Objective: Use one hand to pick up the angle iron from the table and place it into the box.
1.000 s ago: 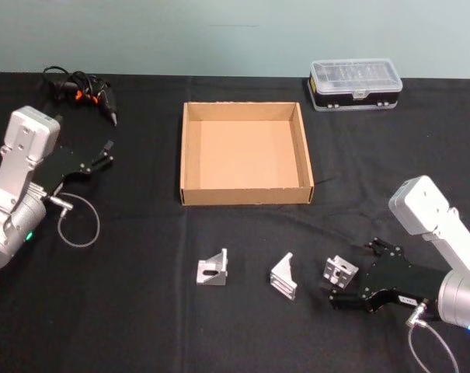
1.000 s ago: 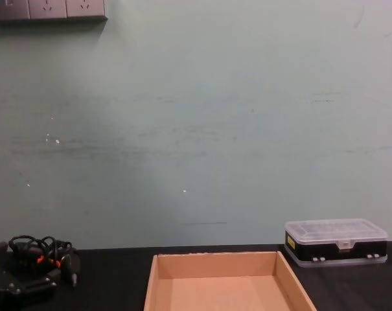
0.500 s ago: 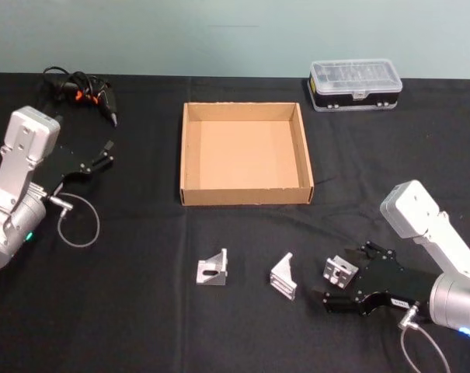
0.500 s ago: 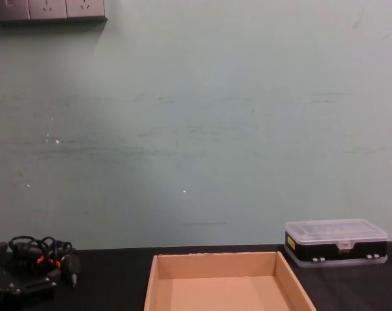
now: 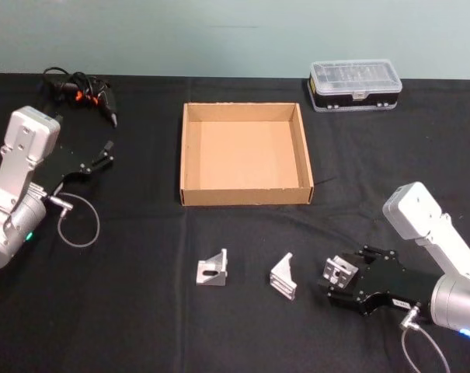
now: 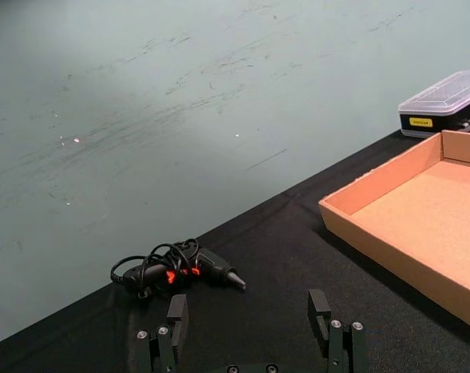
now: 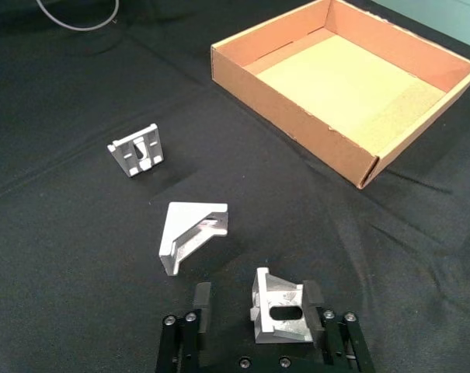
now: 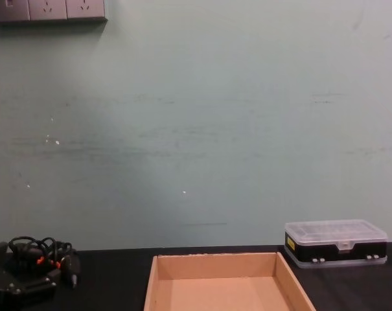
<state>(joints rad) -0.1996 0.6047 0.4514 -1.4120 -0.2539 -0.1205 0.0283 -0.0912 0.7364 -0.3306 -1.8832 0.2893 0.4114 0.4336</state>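
The right gripper (image 7: 255,298) has been moved up to the rightmost angle iron (image 5: 339,271), which is now straddled by its parted fingers on the table (image 5: 141,311), outside the box (image 5: 245,194). The left gripper (image 5: 106,153) is parked left, fingers apart.

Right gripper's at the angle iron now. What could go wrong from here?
The right gripper stands open around the angle iron, which sits off-centre, nearer one finger: closing may twist or push it. Its sloped faces may slip in the grip. Carried low, it could catch the box wall. The left gripper is parked aside.
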